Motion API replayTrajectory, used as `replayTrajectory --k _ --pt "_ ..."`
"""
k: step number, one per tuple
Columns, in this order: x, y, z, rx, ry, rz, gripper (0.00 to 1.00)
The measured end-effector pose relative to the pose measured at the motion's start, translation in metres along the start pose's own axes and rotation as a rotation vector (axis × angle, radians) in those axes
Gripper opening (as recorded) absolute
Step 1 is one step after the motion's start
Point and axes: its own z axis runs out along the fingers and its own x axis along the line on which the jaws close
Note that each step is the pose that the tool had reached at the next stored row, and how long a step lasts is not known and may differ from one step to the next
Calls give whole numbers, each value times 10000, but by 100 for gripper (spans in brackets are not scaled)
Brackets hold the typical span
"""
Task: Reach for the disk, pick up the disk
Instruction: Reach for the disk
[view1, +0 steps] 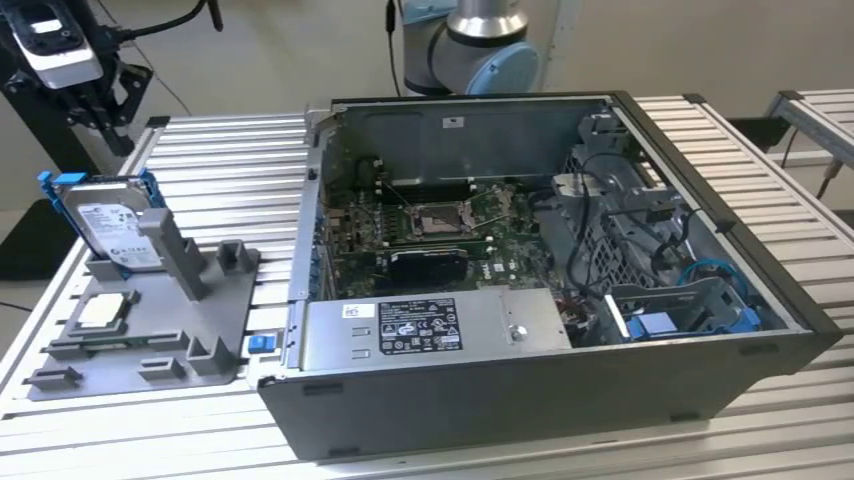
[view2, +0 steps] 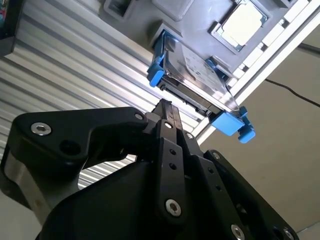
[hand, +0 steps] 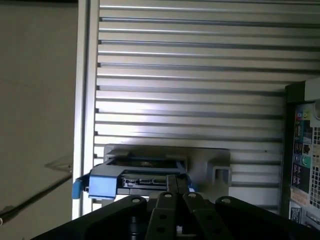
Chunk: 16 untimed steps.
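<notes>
The disk (view1: 114, 232) is seen standing upright in the grey holder (view1: 200, 335), not yet grasped or lifted. In the second wrist view the gripper (view2: 165, 106) is aimed at its edge, seemingly short of contact. The fingers appear pressed together, with nothing held.

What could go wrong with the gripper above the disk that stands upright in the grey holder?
The disk stands on edge in the grey holder; an off-centre touch from the gripper might tip or jam it.
The grey post stands close beside the disk and could block the gripper.
The holder sits near the table edge; a dropped disk might fall off.
</notes>
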Motion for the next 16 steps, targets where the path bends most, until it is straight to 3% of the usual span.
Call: replayTrajectory --k 16 --pt "247 6 1 0 -1 0 0"
